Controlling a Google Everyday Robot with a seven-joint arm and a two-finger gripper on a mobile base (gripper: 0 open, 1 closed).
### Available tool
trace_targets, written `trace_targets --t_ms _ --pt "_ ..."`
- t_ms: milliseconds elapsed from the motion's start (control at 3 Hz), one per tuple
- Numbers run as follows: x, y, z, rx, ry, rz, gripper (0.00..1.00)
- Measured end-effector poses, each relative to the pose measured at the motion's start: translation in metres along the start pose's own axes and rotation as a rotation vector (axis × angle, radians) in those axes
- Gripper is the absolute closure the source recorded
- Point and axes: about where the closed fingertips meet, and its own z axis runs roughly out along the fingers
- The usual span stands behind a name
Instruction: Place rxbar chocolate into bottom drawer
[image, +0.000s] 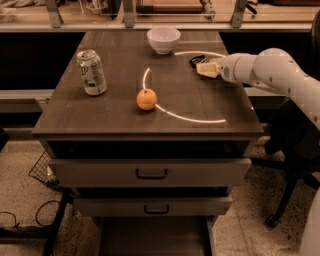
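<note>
On the table (100, 117) the can (91, 72) stands at the left, the orange (146, 99) near the middle, and the bowl (163, 39) behind it at the back. The hand (204, 68) is over the right rear, with the rxbar chocolate (196, 60) at its tip. Beneath the two upper drawers (200, 172), the bottom drawer (150, 240) juts forward.

single camera looks down, seemingly head-high, at cabinet (200, 102); pincer (203, 67) upper right.

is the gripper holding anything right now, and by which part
Cannot be told. The gripper is at the back right of the cabinet top, close beside the rxbar chocolate, but whether it grips it does not show.
</note>
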Motion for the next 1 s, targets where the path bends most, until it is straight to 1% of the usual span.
trace_targets --t_ms 333,667,1000 --pt "-0.049 0.009 -0.048 -0.003 -0.055 -0.037 1.0" --pt "-0.091 0.017 -0.082 0.009 -0.1 -0.074 1.0" --pt "-0.094 0.018 -0.077 0.01 -0.097 -0.074 1.0"
